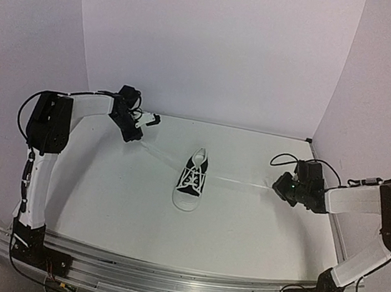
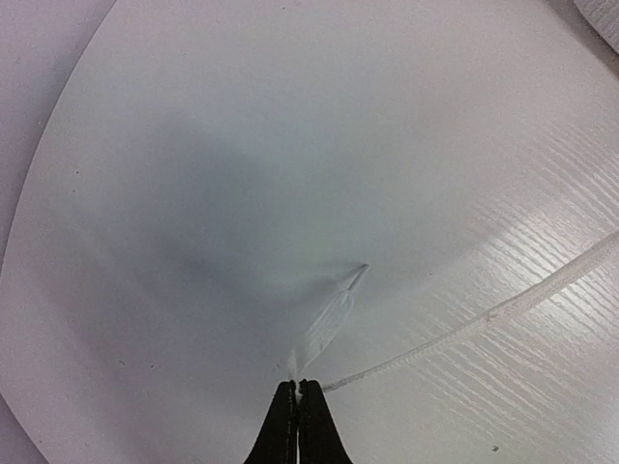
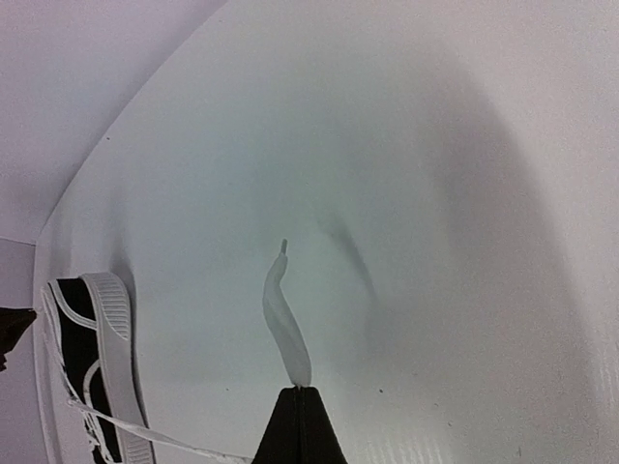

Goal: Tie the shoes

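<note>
The black canvas sneaker (image 1: 191, 180) stands on its sole near the middle of your white surface (image 1: 243, 224). Its white toe cap points toward the arm bases and its heel toward the back wall.

Your left hand (image 1: 138, 139) sits well off to the sneaker's left and further back. Its fingers are pressed together, pinching the left-side lace (image 1: 160, 154), which runs in a straight line from the hand to the upper eyelets. In the left wrist view the fingertips (image 2: 286, 401) meet with no gap. The lace (image 2: 484, 319) leaves them to the right, and a short flat end of it (image 2: 334, 314) sticks out past the tips.

Your right hand (image 1: 277, 188) is well off to the sneaker's right, about level with its laced part. It is also pinched shut, on the right-side lace (image 1: 241, 183), which stretches nearly level across to the shoe. In the right wrist view a curled loose end (image 3: 280, 319) pokes out beyond the closed tips (image 3: 302, 394). The sneaker (image 3: 92, 329) shows at the lower left edge of that view, and the lace (image 3: 145, 435) trails from it toward the hand.
</note>
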Robot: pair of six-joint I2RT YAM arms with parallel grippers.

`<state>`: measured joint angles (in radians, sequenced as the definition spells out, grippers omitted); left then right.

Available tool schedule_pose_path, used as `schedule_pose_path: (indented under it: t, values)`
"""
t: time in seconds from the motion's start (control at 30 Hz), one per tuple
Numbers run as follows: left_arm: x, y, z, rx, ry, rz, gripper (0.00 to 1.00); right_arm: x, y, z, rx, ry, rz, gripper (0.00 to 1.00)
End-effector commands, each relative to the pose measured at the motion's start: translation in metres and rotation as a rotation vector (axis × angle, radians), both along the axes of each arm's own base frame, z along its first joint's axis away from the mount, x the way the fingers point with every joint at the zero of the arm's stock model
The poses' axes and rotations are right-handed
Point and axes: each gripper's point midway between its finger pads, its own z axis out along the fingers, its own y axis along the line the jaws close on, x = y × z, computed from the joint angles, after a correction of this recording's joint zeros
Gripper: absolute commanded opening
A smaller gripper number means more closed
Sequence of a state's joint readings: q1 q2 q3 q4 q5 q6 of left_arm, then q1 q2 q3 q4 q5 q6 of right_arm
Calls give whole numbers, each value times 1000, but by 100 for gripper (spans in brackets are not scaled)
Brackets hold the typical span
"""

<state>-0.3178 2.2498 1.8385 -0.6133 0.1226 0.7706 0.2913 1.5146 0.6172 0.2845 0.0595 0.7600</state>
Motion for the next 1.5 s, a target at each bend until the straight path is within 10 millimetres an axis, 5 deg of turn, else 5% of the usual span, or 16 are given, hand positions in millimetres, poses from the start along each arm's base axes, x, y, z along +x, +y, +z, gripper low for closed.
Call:
schedule_pose_path:
  t: [0.0,0.27,0.53,0.7,0.93,1.03,1.07,1.13,1.23,1.33,1.47]
  values:
    - [23,23,42,33,-132,38,0,23,2,28,14,-77,5,0]
    - [5,33,21,17,-66,49,0,14,3,-28,86,96,-11,0]
    - [0,31,22,-3,-44,55,0,15,10,-43,111,144,8,0]
    - [-37,-11,43,-153,106,-29,0,14,33,-48,139,232,128,0]
    - [-95,-71,107,-363,304,-144,0,1,25,-24,43,262,145,57]
    - [-114,-85,129,-423,364,-184,0,7,14,11,-83,168,178,87]
    - [-118,-88,137,-441,373,-190,0,13,14,28,-129,109,212,89]
    - [-121,-93,154,-480,378,-197,0,24,37,64,-220,-25,346,90]
    - [-117,-97,180,-526,349,-187,0,24,125,105,-366,-284,758,90]
    - [-112,-100,206,-569,304,-172,0,7,207,113,-361,-461,1105,88]
    - [-104,-100,231,-606,242,-136,0,8,272,105,-331,-570,1301,85]
